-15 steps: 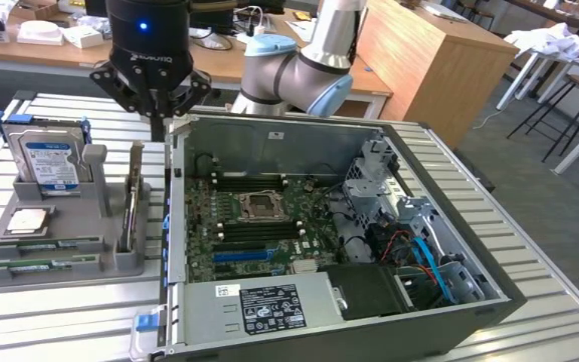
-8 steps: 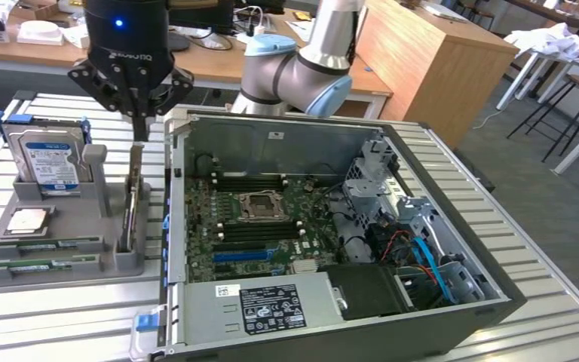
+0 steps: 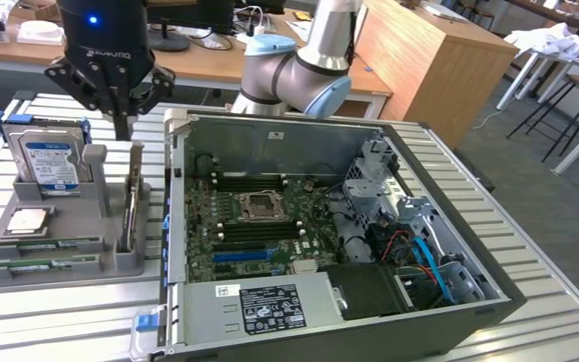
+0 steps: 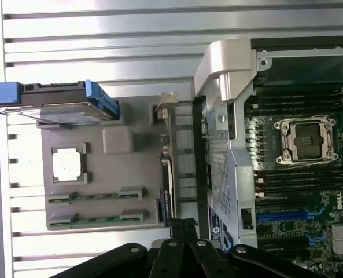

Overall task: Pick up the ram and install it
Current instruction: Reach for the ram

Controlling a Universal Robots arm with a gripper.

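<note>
The arm (image 3: pixel 300 68) bends at upper centre; its end effector (image 3: pixel 118 136) hangs at upper left, pointing down, fingers (image 3: pixel 118 113) pressed together.

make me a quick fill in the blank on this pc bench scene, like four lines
1. The gripper hangs near the gray ___ that holds the hard drive, outside the computer case.
2. ___ green ram sticks stand on edge in the tray.
3. The hard drive stands upright in a ___ frame.
4. The motherboard's processor socket is ___.

Missing words: tray; two; blue; empty
</note>
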